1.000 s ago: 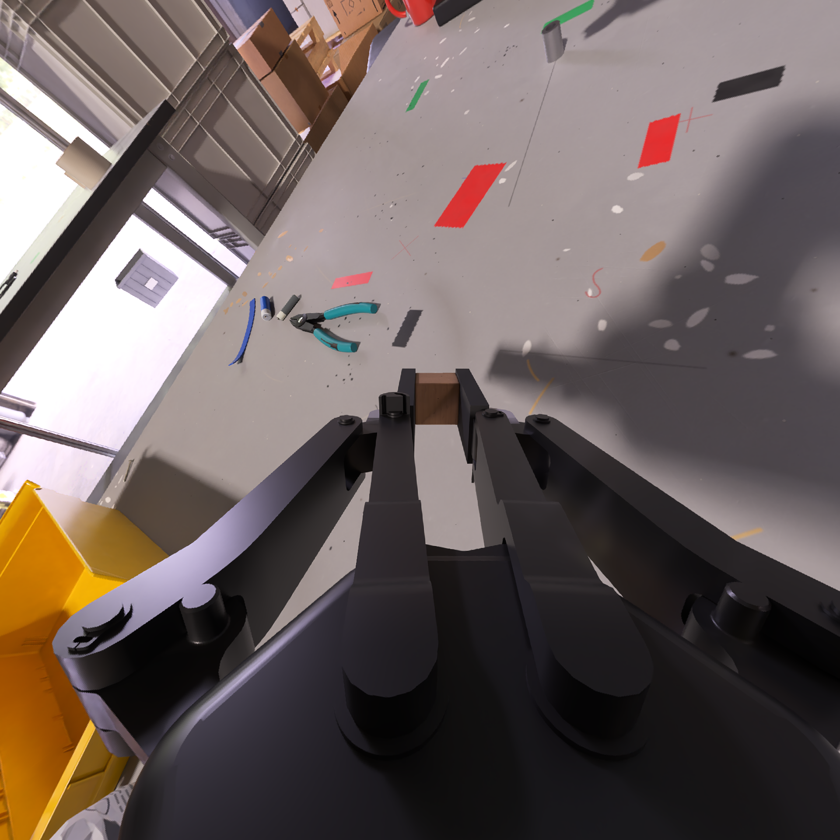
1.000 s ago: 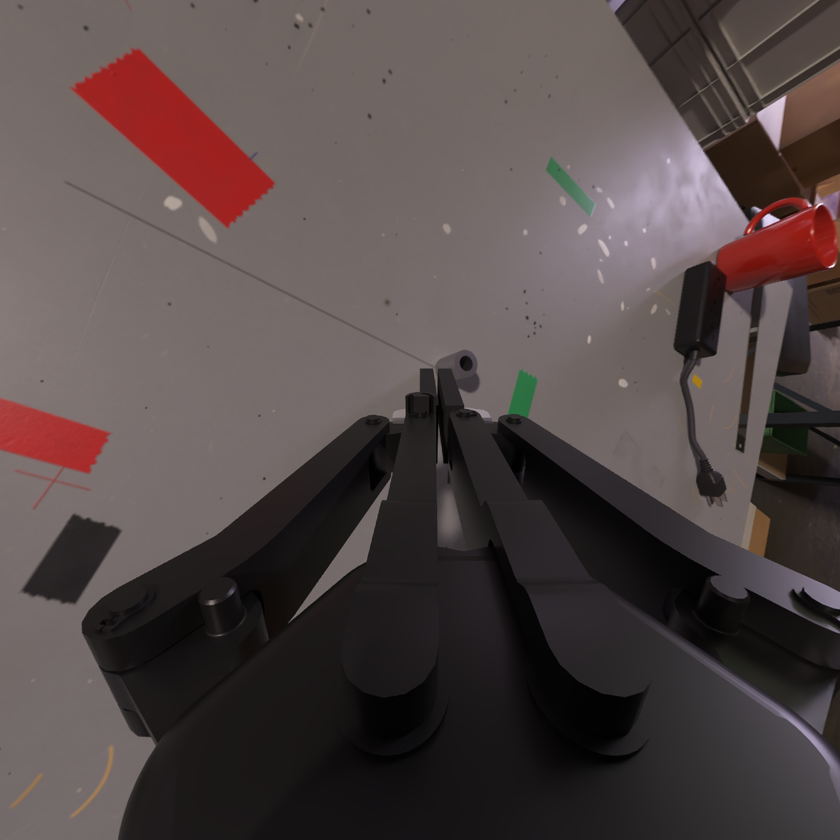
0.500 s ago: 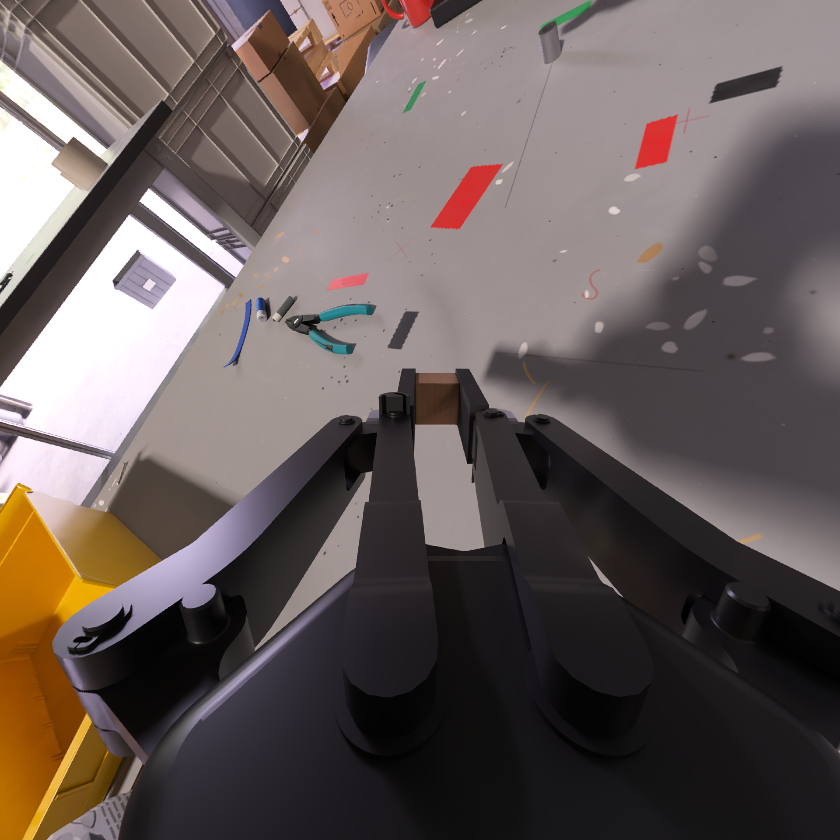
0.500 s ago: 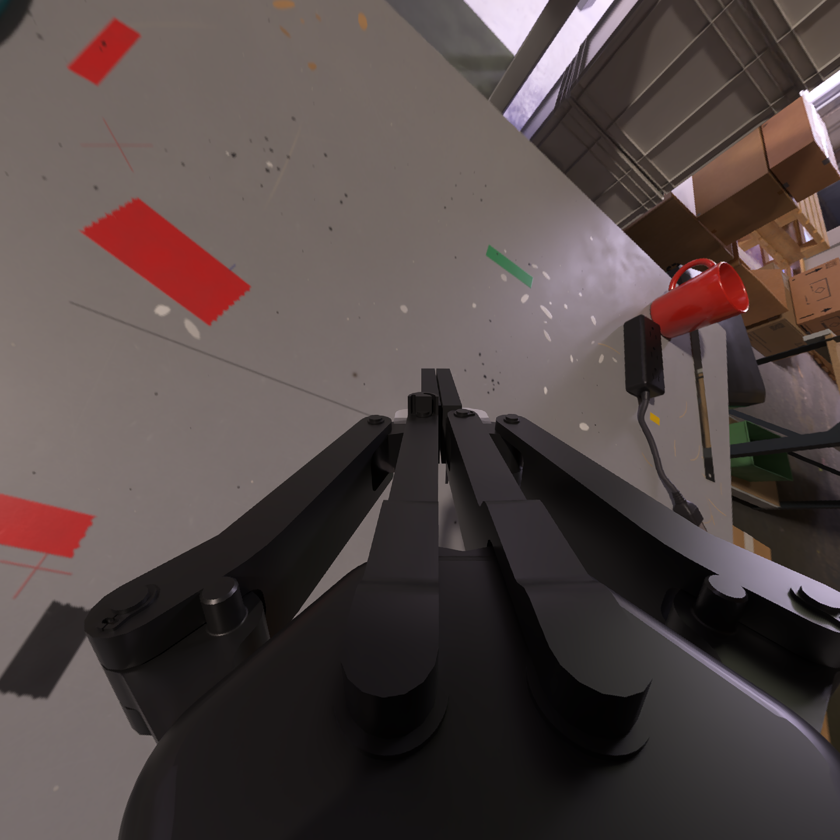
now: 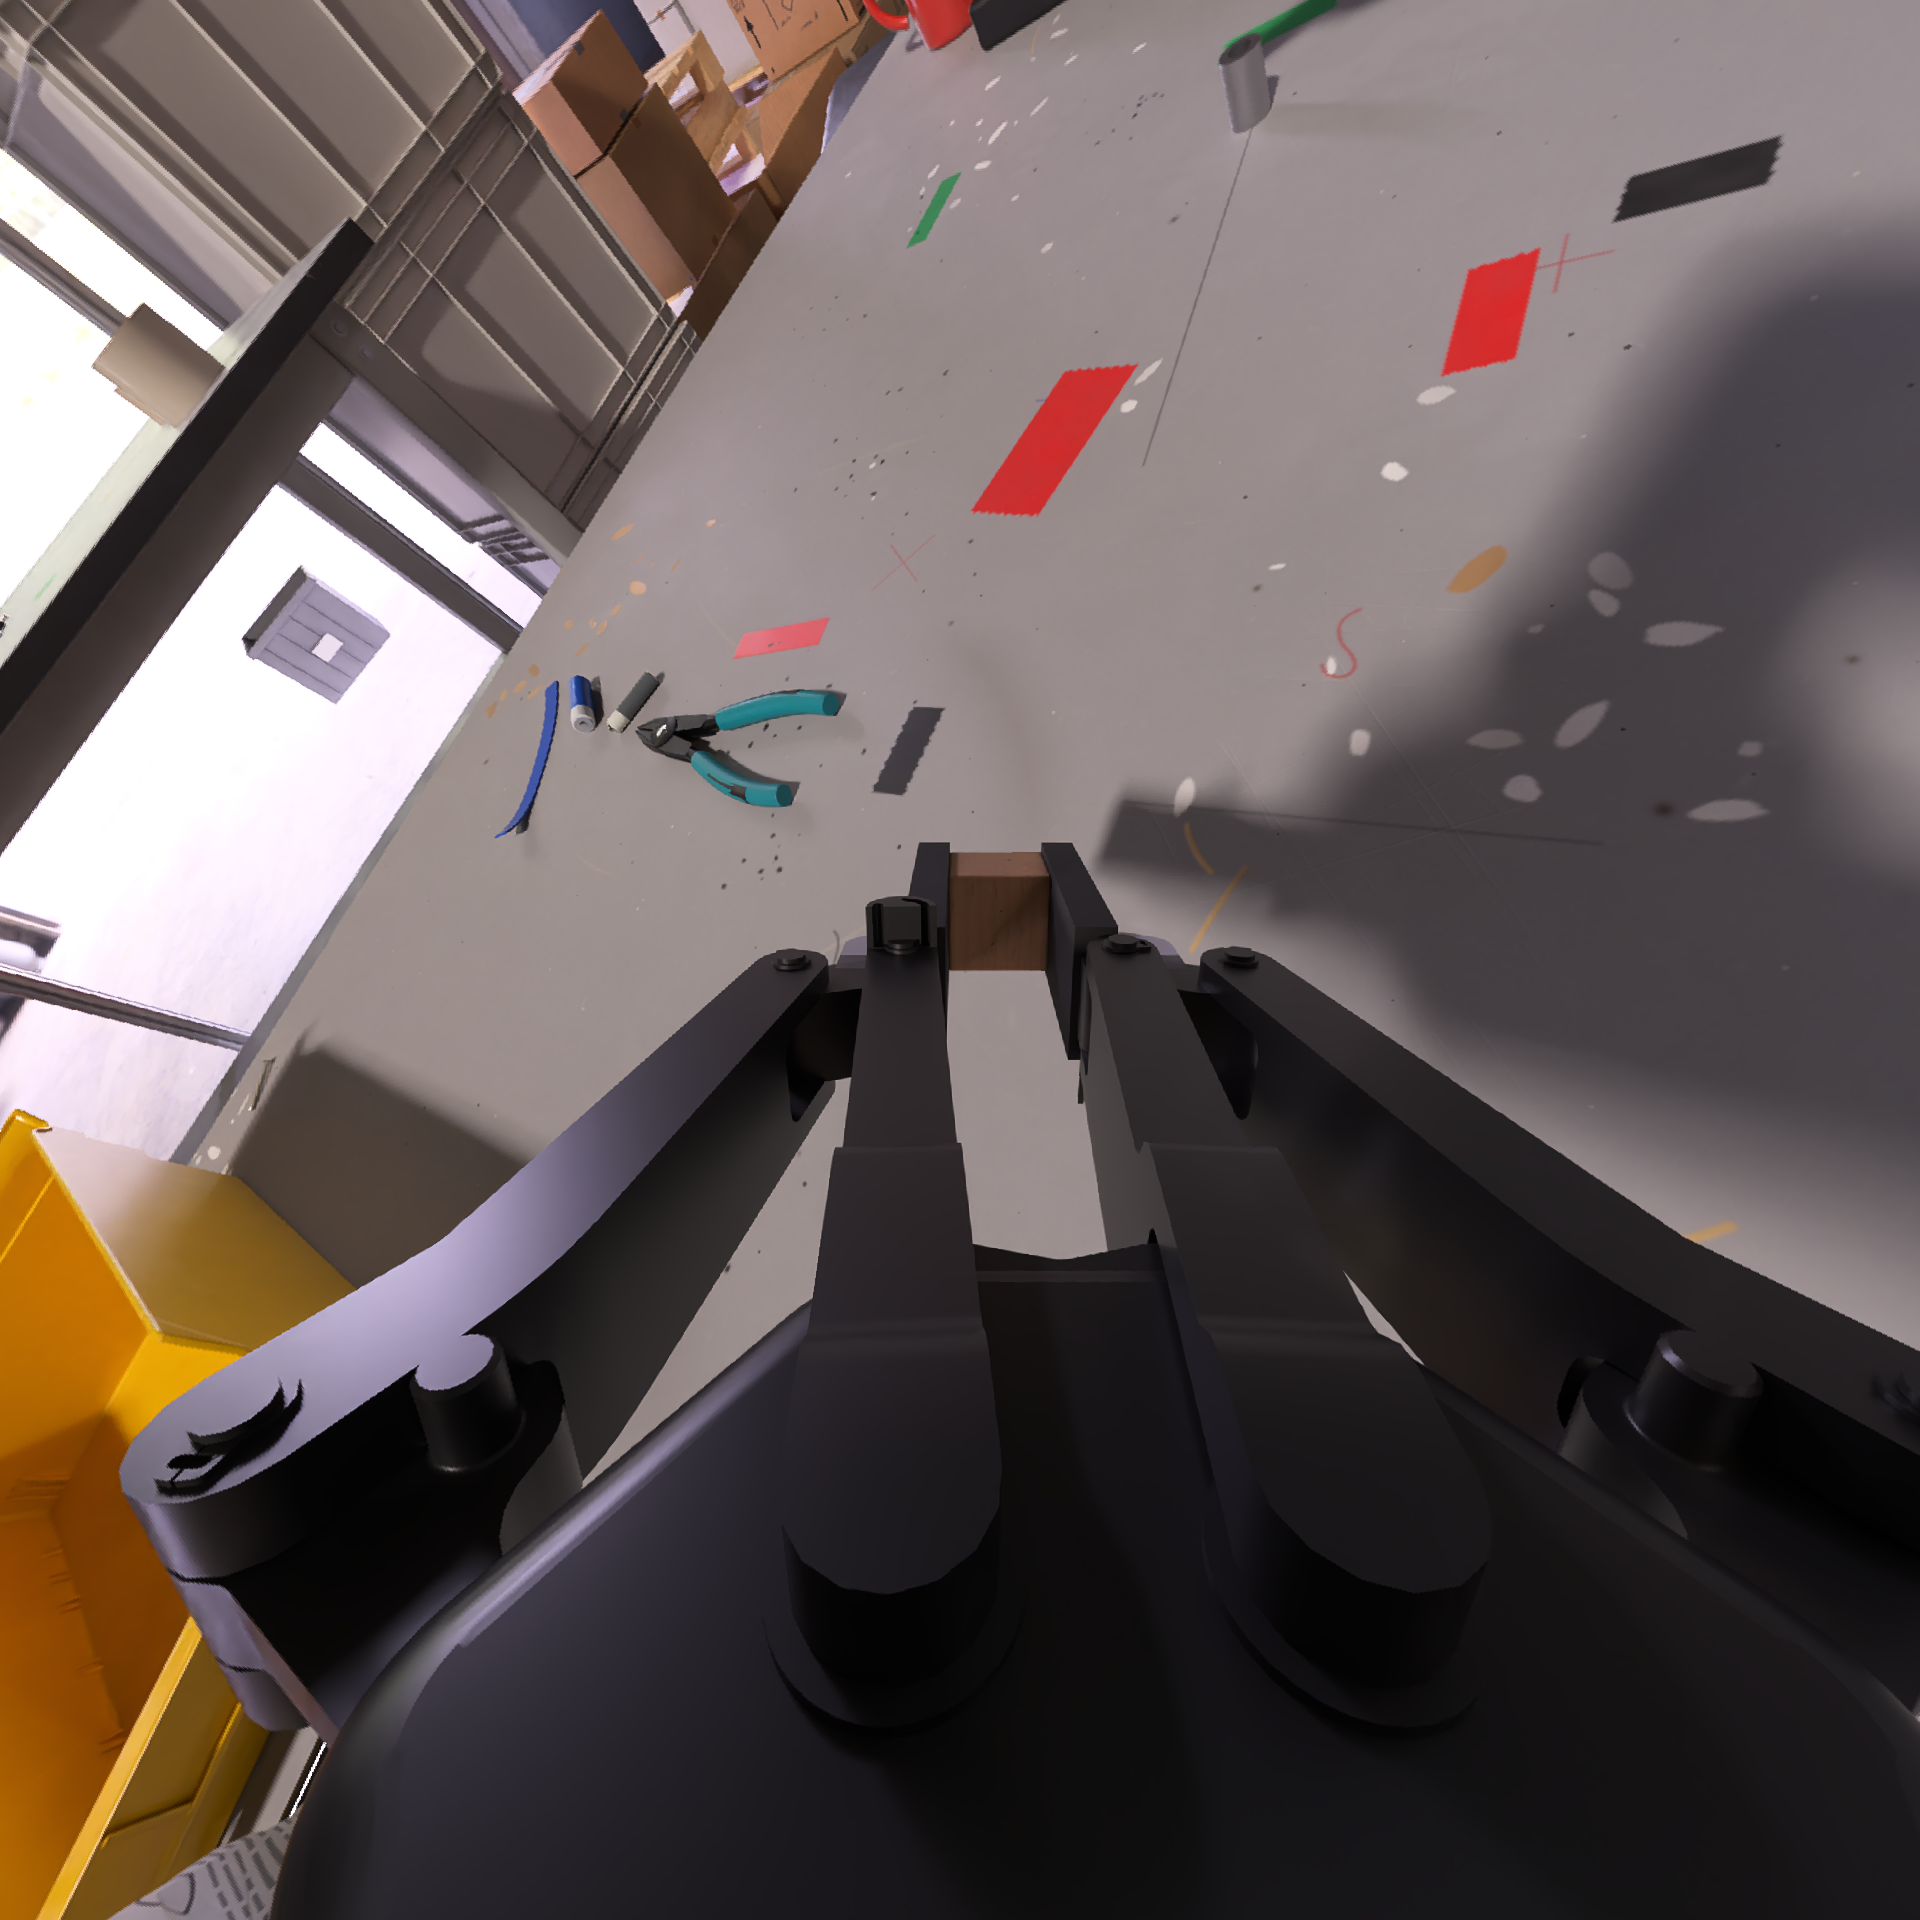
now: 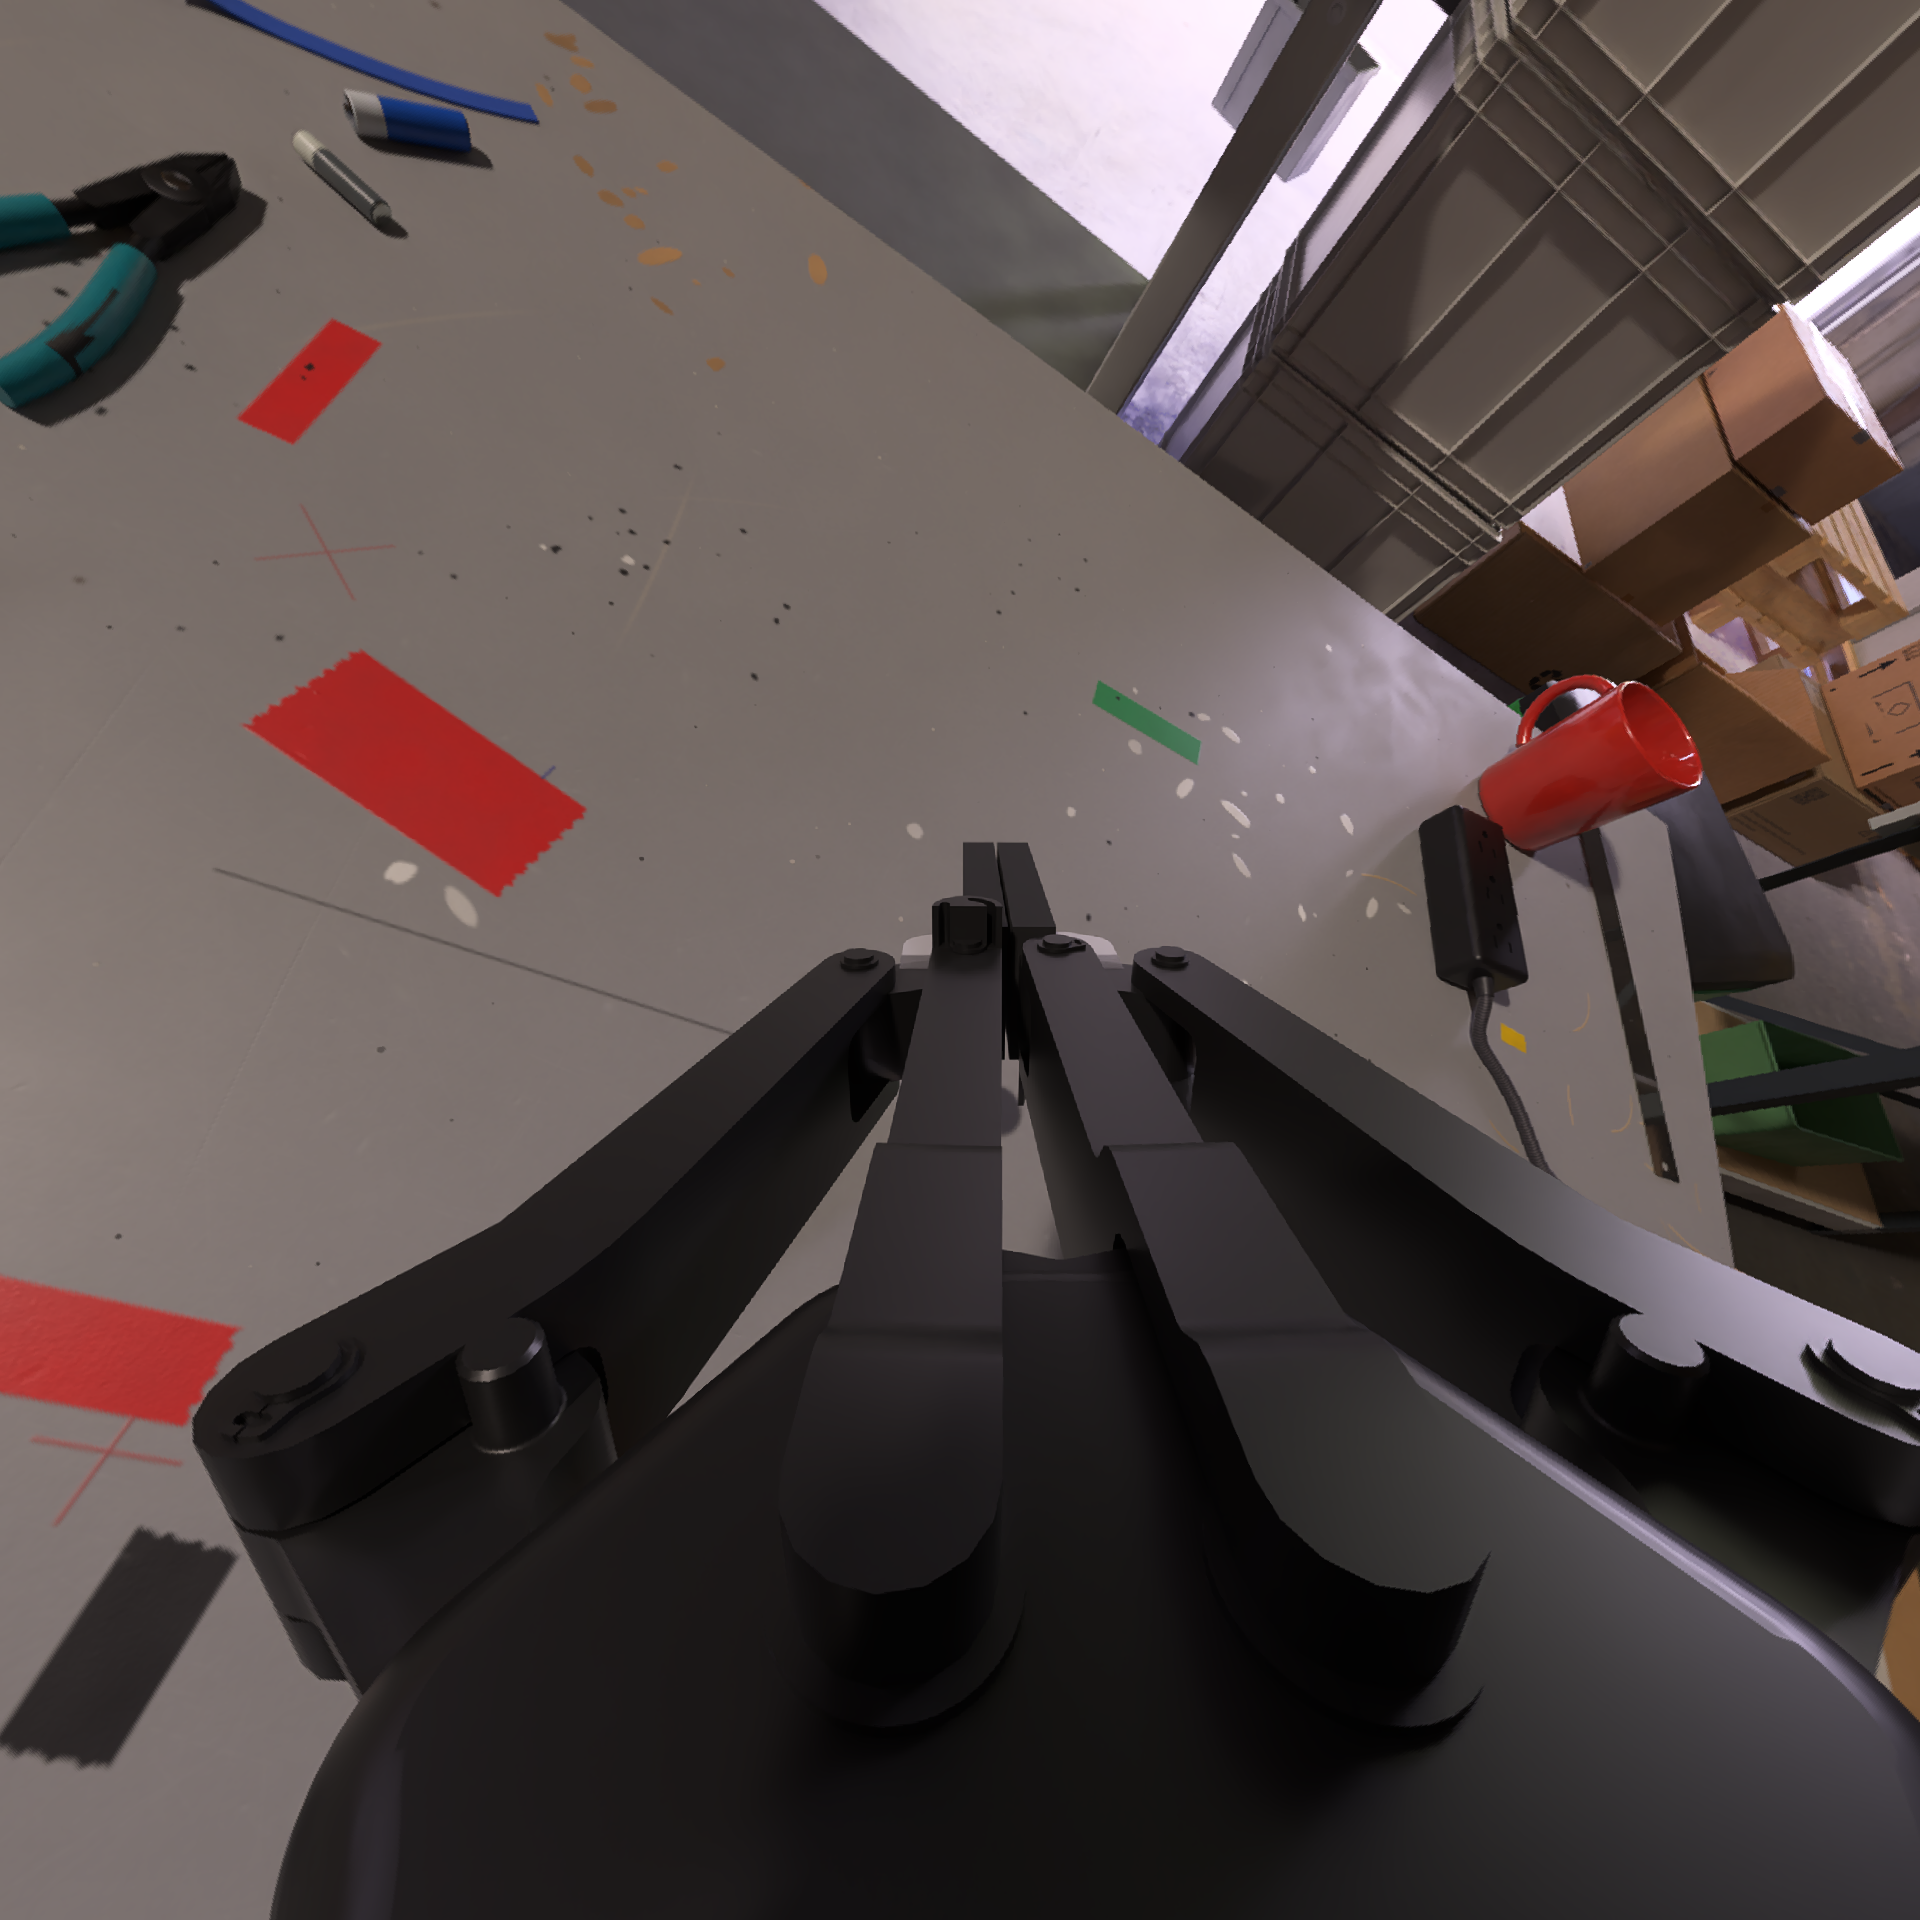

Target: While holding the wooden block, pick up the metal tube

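Note:
My left gripper (image 5: 997, 862) is shut on a small brown wooden block (image 5: 995, 910) and holds it above the grey table (image 5: 1195, 644). The metal tube (image 5: 1245, 83), a short grey cylinder, rests on the table far ahead in the left wrist view, next to a green tape strip (image 5: 1283, 19). My right gripper (image 6: 997, 862) is shut with its fingers pressed together and nothing shows between them. The tube does not show in the right wrist view.
Teal-handled pliers (image 5: 727, 743), a blue battery (image 5: 584, 702), a grey marker (image 5: 634, 702) and a blue strip (image 5: 535, 764) lie at the left. A yellow bin (image 5: 83, 1455) stands near left. A red mug (image 6: 1590, 774) and black power adapter (image 6: 1475, 914) sit at the table's right edge.
The right wrist view has swung away: the tube, just past its shut fingertips a second ago, is out of sight. The left gripper keeps the block and has barely shifted.

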`<action>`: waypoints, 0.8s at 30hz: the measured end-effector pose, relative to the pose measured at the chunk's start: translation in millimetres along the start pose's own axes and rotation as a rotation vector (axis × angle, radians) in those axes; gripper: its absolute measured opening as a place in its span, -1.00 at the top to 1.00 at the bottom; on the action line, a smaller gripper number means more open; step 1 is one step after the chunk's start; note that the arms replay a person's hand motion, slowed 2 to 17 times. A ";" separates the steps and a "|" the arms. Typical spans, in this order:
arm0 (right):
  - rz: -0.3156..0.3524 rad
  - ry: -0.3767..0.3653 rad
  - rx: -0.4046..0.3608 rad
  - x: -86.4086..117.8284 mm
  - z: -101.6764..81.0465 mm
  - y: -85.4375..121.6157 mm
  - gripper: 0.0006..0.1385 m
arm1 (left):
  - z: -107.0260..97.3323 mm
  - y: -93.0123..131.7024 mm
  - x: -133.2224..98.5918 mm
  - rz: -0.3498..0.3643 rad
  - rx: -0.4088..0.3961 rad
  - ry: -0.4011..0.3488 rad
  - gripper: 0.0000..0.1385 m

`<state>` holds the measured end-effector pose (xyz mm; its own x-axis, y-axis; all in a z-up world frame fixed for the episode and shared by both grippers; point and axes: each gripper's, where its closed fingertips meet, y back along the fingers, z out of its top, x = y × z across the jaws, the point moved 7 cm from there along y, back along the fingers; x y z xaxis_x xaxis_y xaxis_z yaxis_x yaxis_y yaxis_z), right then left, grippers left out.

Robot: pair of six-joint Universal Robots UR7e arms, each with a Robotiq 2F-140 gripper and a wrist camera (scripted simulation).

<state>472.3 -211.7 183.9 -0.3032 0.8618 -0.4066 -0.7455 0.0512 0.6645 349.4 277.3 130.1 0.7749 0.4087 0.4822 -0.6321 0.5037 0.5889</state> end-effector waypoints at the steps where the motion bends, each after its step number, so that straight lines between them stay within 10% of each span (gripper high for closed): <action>1: 0.000 0.006 0.006 -0.1 0.5 -1.0 1.00 | -0.1 -0.2 -0.2 -0.001 0.001 0.000 0.66; 14: 0.099 0.060 0.158 13.8 -10.6 -3.9 0.99 | -1.9 -1.2 -3.2 -0.003 0.011 -0.007 0.66; 24: 0.118 0.072 0.298 25.8 -34.3 -7.6 0.59 | -3.6 -4.3 -5.8 -0.022 0.008 0.001 0.66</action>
<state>449.9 -207.2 146.9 -0.4264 0.8334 -0.3517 -0.4996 0.1072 0.8596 347.6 275.5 122.4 0.7885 0.3983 0.4687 -0.6150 0.5061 0.6047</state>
